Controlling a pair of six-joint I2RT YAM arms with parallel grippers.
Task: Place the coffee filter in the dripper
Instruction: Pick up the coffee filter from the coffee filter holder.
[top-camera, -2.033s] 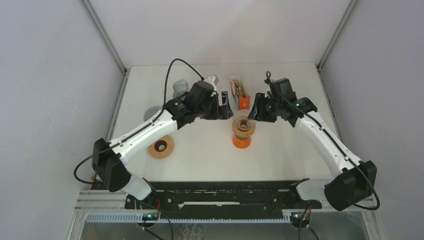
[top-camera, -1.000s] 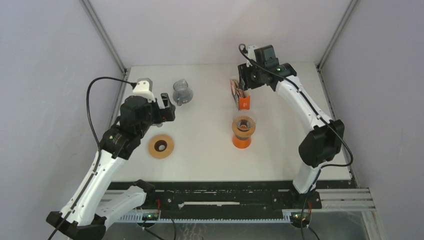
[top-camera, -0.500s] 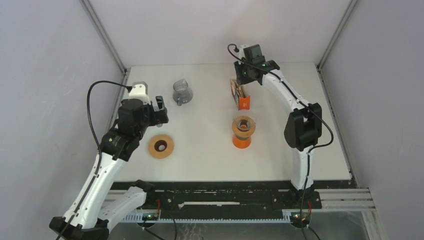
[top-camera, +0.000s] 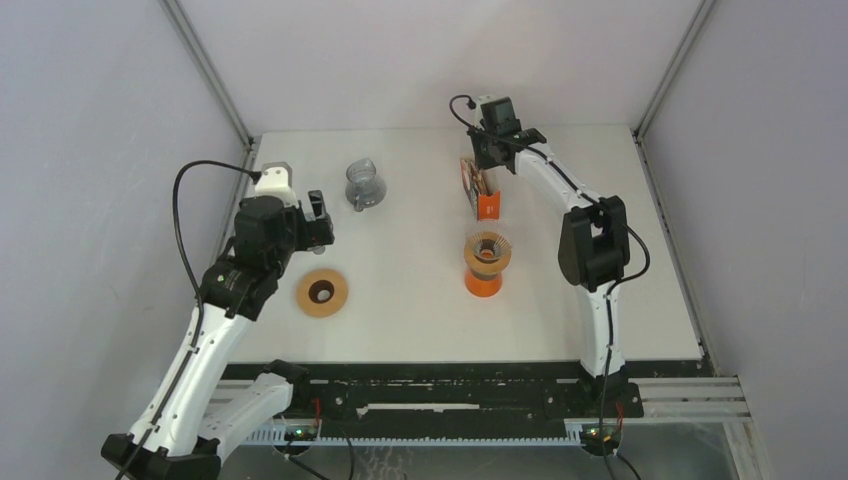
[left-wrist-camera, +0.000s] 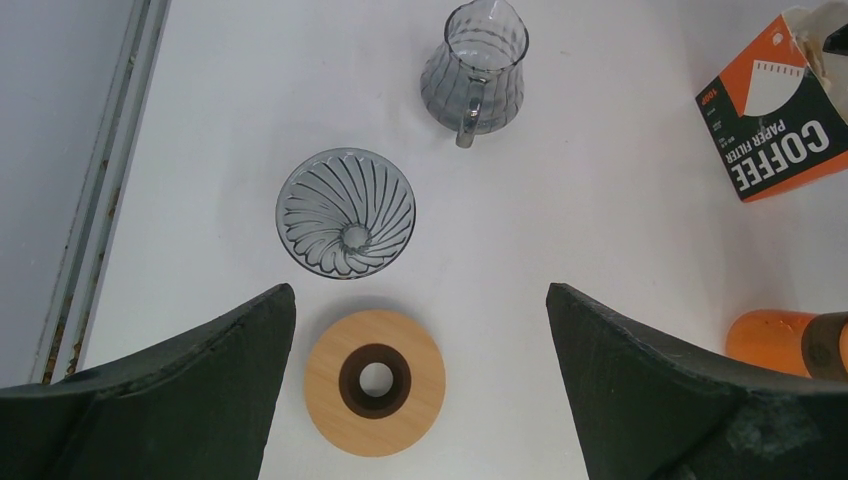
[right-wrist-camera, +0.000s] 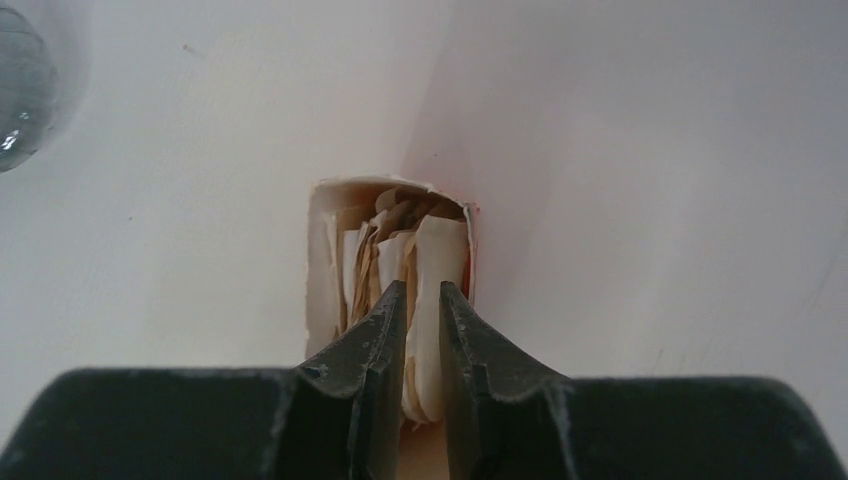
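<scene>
The coffee filter (right-wrist-camera: 440, 250) is a white folded paper standing among others in the open orange-and-white filter box (top-camera: 481, 192) (left-wrist-camera: 775, 130) at the back centre. My right gripper (right-wrist-camera: 421, 288) (top-camera: 484, 168) reaches down into the box's mouth. Its jaws are nearly together, still closing around that white filter. The dripper (left-wrist-camera: 345, 212), a clear ribbed glass cone, rests on the table at the left; in the top view my left arm hides it. My left gripper (left-wrist-camera: 420, 295) (top-camera: 315, 225) hovers high above it, open wide and empty.
A wooden ring (top-camera: 321, 293) (left-wrist-camera: 375, 380) lies just in front of the dripper. A glass carafe (top-camera: 364, 185) (left-wrist-camera: 475, 65) stands behind it. An orange stand (top-camera: 487, 265) (left-wrist-camera: 775, 340) with a ribbed cup on top is near the table's middle.
My right arm has swung to the back over the filter box and its jaws have narrowed around a filter. The left arm has drawn back to the left and now holds nearly still.
</scene>
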